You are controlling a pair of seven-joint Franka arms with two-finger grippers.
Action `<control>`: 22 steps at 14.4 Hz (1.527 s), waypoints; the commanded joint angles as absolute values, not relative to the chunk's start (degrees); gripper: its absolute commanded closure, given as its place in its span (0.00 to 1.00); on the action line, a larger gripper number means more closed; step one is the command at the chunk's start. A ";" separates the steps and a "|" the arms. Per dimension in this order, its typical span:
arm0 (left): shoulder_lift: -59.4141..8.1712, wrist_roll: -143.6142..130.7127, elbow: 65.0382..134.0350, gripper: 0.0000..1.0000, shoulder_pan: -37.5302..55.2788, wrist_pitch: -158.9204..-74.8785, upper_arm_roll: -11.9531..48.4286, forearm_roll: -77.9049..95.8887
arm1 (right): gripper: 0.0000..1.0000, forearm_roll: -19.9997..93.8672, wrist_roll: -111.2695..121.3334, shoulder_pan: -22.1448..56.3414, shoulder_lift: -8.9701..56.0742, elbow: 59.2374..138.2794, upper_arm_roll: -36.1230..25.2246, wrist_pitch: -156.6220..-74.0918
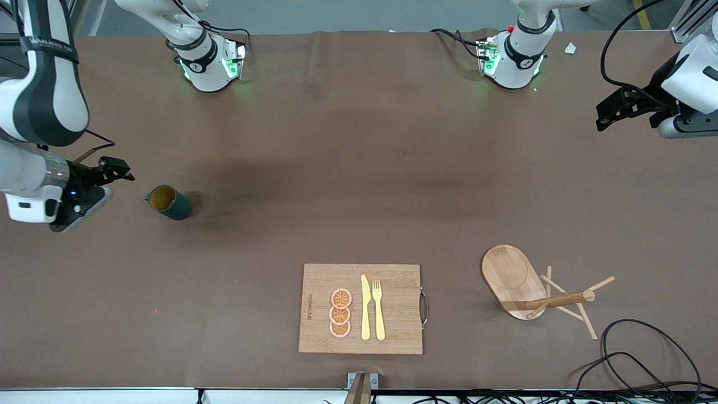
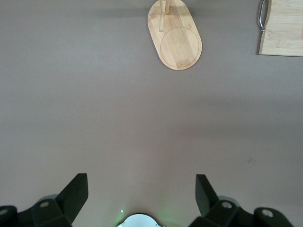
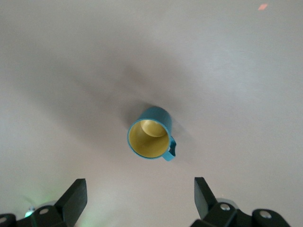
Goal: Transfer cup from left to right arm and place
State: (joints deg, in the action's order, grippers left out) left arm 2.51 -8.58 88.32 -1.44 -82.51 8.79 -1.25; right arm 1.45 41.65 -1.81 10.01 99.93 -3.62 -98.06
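Teal cup [image 1: 168, 202] upright on table; right claw [image 1: 115, 171] wide beside it; left claw [image 1: 614, 115] wide, waiting.

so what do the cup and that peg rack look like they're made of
The cup: smooth teal outside and yellow inside with a soft sheen, probably glazed ceramic or enamel, possibly plastic. The peg rack: pale, matte wood with visible grain, likely bamboo.
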 commanded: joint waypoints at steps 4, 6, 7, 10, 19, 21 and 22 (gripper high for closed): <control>2.02 -7.47 87.10 0.00 -1.67 -82.09 8.88 -1.58 | 0.00 0.35 21.84 -2.81 9.49 90.45 -3.52 -87.90; 2.02 -7.47 87.01 0.00 -1.67 -81.91 8.88 -1.58 | 0.00 0.00 14.80 -2.73 9.58 87.99 -3.43 -85.44; 2.02 -7.47 87.01 0.00 -1.67 -81.91 8.88 -1.58 | 0.00 0.00 13.03 -2.72 9.58 87.11 -3.43 -84.56; 2.02 -7.47 87.01 0.00 -1.76 -81.91 8.88 -1.93 | 0.00 -0.17 9.59 -3.08 9.41 84.38 -3.60 -81.92; 2.02 -7.47 87.01 0.00 -1.67 -81.91 8.70 -2.02 | 0.00 -1.24 5.63 -2.81 9.93 77.26 -3.43 -77.44; 1.93 -7.47 87.01 0.00 -1.67 -81.91 8.70 -2.02 | 0.00 1.04 4.31 -2.81 9.23 77.69 -3.34 -73.84; 1.93 -7.47 87.01 0.00 -1.67 -81.91 8.70 -1.93 | 0.00 1.40 4.13 -2.81 8.79 77.78 -3.43 -73.39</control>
